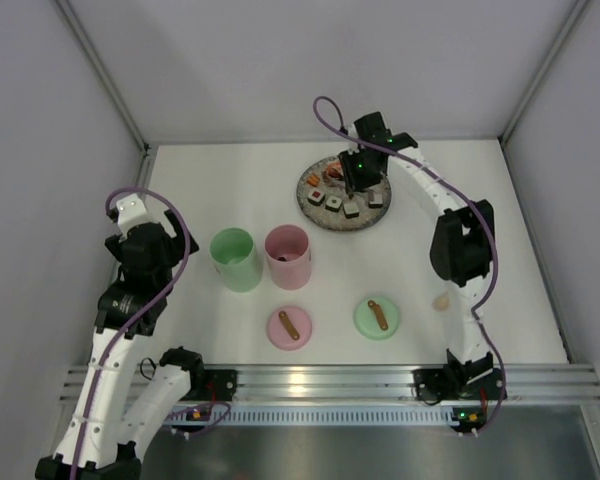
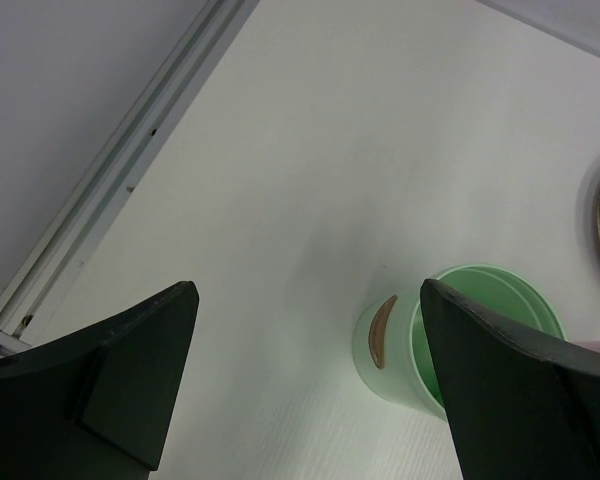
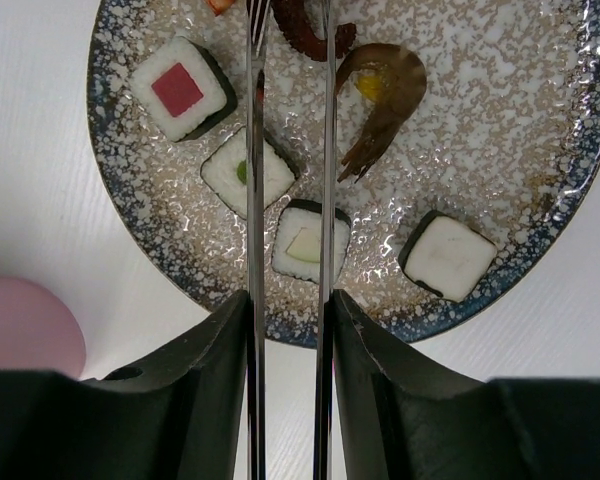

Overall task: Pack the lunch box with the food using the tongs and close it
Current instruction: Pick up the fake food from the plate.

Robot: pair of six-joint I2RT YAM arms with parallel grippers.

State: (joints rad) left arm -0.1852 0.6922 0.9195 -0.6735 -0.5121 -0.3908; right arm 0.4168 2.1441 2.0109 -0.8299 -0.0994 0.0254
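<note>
Food (image 3: 310, 240): on the speckled plate (image 1: 303, 200), at about 1 o'clock on the surface (image 1: 200, 190) in the top view. The lunch box is in parts. The green cup (image 1: 236, 259) and pink cup (image 1: 288, 256) stand side by side near centre, both open. The pink lid (image 1: 289, 326) and green lid (image 1: 377, 318) lie flat toward 6 o'clock.

The right tool (image 3: 290, 300) pinches the tongs (image 3: 326, 150) across both arms, partway pressed. The arms run parallel with a gap between them. The left tool (image 2: 308, 290) is spread wide and holds nothing, near the green cup.

Step, as I judge it: picking a piece off the plate. For the next move I'd set the tips astride one piece, squeeze, lift clear of the rim, then carry toward 7 o'clock to a cup. The square slick pieces may slip if the squeeze is off-centre.

Views:
- **Right wrist:** shows the pieces plainly, with the red-centred roll (image 3: 183, 88) at 10 o'clock on the plate, the shrimp (image 3: 385, 90) at 1 o'clock and a plain white roll at 4 o'clock. The tong tips run off the top edge, so I cannot tell what they are over.
- **Top view:** the only one to show both cups and both lids. A dark bit sits inside the pink cup, too small to name.
- **Left wrist:** gives only the green cup and slivers of the pink cup and plate.
</note>
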